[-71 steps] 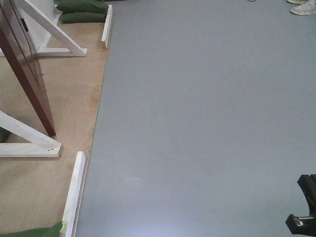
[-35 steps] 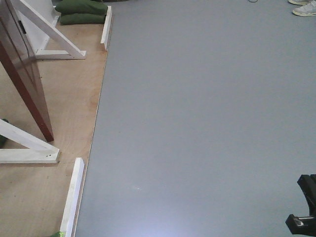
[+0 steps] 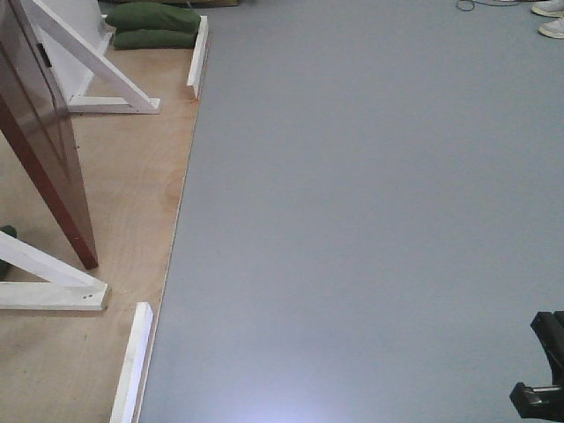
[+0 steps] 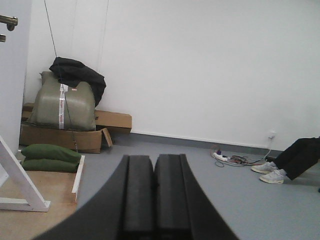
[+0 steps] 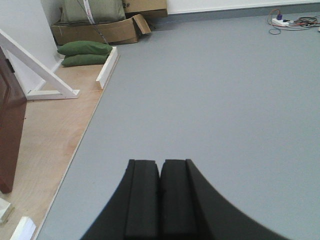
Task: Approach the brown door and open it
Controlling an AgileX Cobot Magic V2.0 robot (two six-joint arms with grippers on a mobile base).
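Note:
The brown door [image 3: 40,132] stands at the far left of the front view on a wooden platform [image 3: 123,203], held by white braces [image 3: 84,57]. Its lower corner shows in the right wrist view [image 5: 11,135]. A metal door handle [image 4: 9,21] shows at the top left of the left wrist view. My left gripper [image 4: 153,160] is shut and empty, pointing over the grey floor. My right gripper [image 5: 160,165] is shut and empty, well to the right of the door. A black part of the right arm [image 3: 545,370] shows at the front view's bottom right.
Green sandbags [image 3: 154,25] lie at the platform's far end. White edge strips [image 3: 132,361] border the platform. Cardboard boxes [image 4: 65,132] with a grey-green bag stand by the white wall. A power strip with cables [image 4: 225,157] and a person's shoes [image 4: 267,172] are on the grey floor [image 3: 370,211].
The view has shifted: the platform and door have slid slightly right and down in the frame, and the near green sandbag at the bottom left has left the view. Both grippers stay shut.

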